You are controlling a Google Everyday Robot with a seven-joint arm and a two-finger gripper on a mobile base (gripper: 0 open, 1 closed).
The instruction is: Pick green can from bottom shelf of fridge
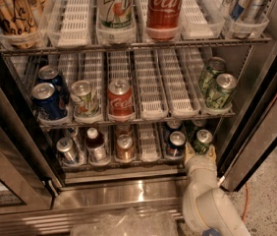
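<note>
Dark green, the green can is being straddled at the bottom shelf's right front by the gripper, jaws spread either side, being kept low to clear the rack above.

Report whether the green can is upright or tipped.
Upright: the green can stands top-up on the bottom shelf; the pincer is at its front.
</note>
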